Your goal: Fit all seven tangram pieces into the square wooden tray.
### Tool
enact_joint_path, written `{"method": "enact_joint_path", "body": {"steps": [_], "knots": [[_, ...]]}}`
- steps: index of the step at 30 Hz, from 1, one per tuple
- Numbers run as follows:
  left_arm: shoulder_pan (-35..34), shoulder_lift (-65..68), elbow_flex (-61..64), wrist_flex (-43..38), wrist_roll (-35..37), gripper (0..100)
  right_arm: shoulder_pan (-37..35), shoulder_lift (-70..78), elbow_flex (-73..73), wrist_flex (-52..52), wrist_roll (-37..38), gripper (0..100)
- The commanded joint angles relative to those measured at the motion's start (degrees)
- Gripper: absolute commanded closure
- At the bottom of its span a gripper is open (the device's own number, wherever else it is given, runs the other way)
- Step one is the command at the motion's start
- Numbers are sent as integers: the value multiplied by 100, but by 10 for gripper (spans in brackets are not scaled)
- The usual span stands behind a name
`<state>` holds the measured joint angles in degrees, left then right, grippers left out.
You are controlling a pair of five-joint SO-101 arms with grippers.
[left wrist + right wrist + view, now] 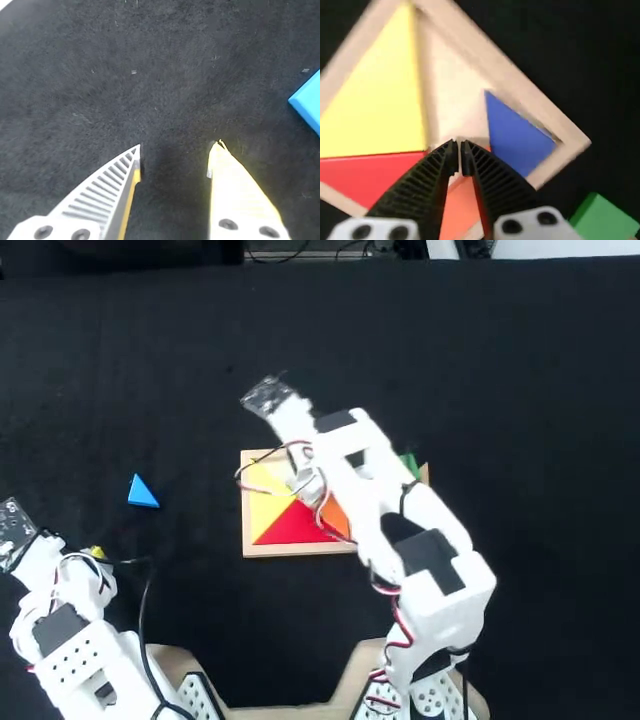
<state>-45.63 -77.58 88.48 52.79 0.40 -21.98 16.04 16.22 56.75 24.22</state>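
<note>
1. Right wrist view: the right gripper [457, 150] hangs over the wooden tray [485, 65]. Its jaws are clenched together and hold nothing. The tips are above the spot where the yellow triangle [375, 100], red triangle [365, 175] and orange piece [460, 205] meet the bare floor.
2. A blue piece [515, 132] lies in one tray corner, against the rim. Whether it sits flat cannot be told.
3. A green block [600, 215] rests on the table just outside that corner.
4. The left gripper [175, 155] is released, its fingers spread over the black cloth [150, 75] and holding nothing. A blue triangle [143, 492] lies near it, well apart from the tray.
5. Step in hand, as judged: seating the blue piece with the closed tips.
6. Push low on the piece's free edge, toward the corner. Keep the tips off the yellow triangle.
7. Keep the bare floor open for the green block and blue triangle.
8. Risk: a steep push may tip the piece over the rim.
</note>
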Motion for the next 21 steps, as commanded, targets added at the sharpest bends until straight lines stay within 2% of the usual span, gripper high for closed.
{"method": "enact_joint_path", "body": {"steps": [1,9,16,21], "knots": [[75,-62,-40,-97,-44,783,176,-31,-400,185,26,988],[75,-62,-40,-97,-44,783,0,-48,-532,343,18,988],[75,-62,-40,-97,-44,780,-141,-567,-92,343,18,988],[84,-62,-75,-53,-308,779,202,-1253,127,791,0,988]]}}
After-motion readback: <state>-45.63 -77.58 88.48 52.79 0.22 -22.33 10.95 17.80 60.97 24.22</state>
